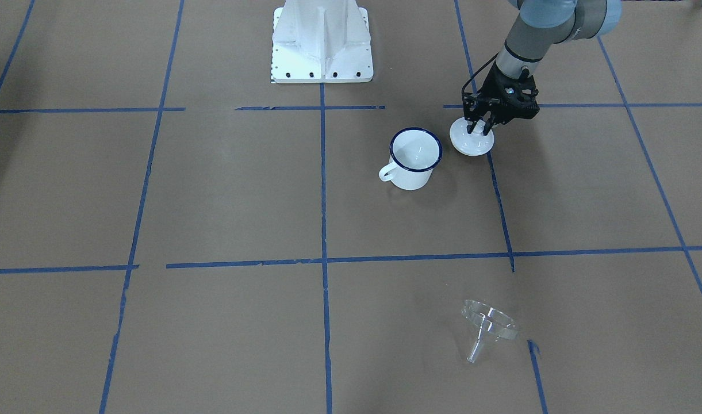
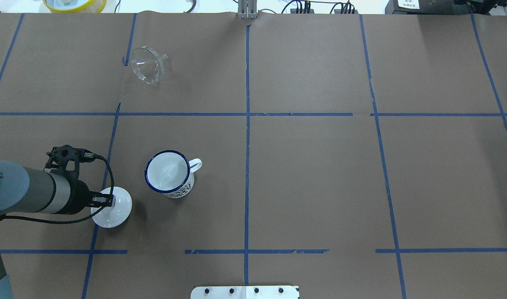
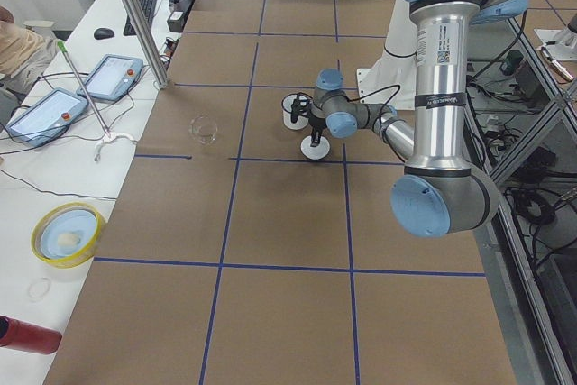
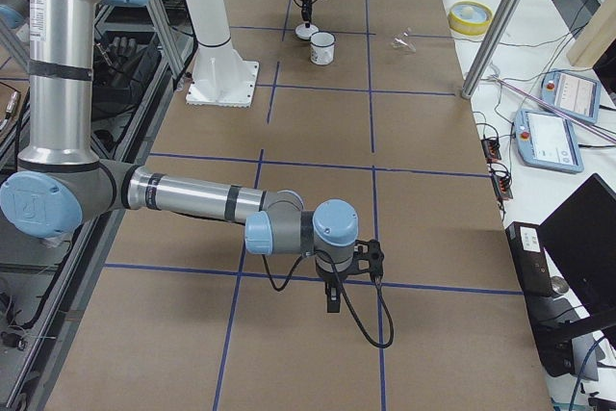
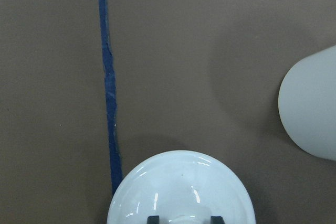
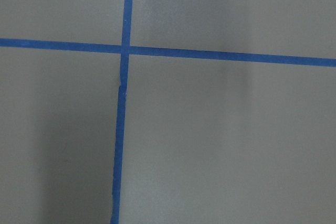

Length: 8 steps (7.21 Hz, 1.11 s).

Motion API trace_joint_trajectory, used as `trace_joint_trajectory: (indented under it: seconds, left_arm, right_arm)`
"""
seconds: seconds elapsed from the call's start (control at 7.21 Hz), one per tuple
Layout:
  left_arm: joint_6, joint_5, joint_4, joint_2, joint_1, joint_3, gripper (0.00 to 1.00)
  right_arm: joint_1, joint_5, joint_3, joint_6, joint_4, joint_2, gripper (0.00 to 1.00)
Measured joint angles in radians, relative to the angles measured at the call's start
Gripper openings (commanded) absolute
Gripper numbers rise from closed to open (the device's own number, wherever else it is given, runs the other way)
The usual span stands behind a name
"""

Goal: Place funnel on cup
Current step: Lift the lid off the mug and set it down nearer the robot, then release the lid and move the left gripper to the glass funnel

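Closest in the front view lies the funnel (image 1: 488,325), tipped over at lower right — well apart from the cup (image 1: 415,158). I think it is light, slippery and easy to crack, so hold its rim. Up top, the left end effector (image 1: 478,127) pinches the lid (image 1: 471,147) by its knob; the right end effector (image 4: 332,300) — cannot tell, open or closed.

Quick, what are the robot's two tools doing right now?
Left tool: closed on the knob of the white lid.
Right tool: cannot tell, open or closed.

The left wrist view's bottom edge cuts off the lid (image 5: 181,187) and nearly all of the left gripper (image 5: 182,218), so its hold on the knob is unclear, the right edge cuts the cup (image 5: 312,108), and the right gripper (image 4: 332,298) is not in that view.
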<state>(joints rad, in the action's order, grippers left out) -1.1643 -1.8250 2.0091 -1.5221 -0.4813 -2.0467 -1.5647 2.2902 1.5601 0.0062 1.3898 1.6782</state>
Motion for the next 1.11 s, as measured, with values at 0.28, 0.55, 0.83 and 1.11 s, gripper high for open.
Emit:
trace_joint_trajectory:
  seconds: [0.28, 0.55, 0.83, 1.11]
  left_arm:
    - [0.0, 0.013, -0.001, -0.004, 0.012, 0.012, 0.44]
    - [0.0, 0.021, -0.001, -0.011, 0.016, 0.021, 0.67]
    - [0.0, 0.023, -0.001, -0.016, 0.015, 0.022, 0.82]
    - [0.0, 0.024, -0.001, -0.021, 0.003, 0.007, 0.99]
  right_arm:
    - [0.0, 0.0, 0.0, 0.0, 0.0, 0.0, 1.0]
    - [0.0, 0.0, 0.0, 0.0, 0.0, 0.0, 1.0]
    - [0.0, 0.0, 0.0, 0.0, 0.0, 0.0, 1.0]
    - [0.0, 0.0, 0.0, 0.0, 0.0, 0.0, 1.0]
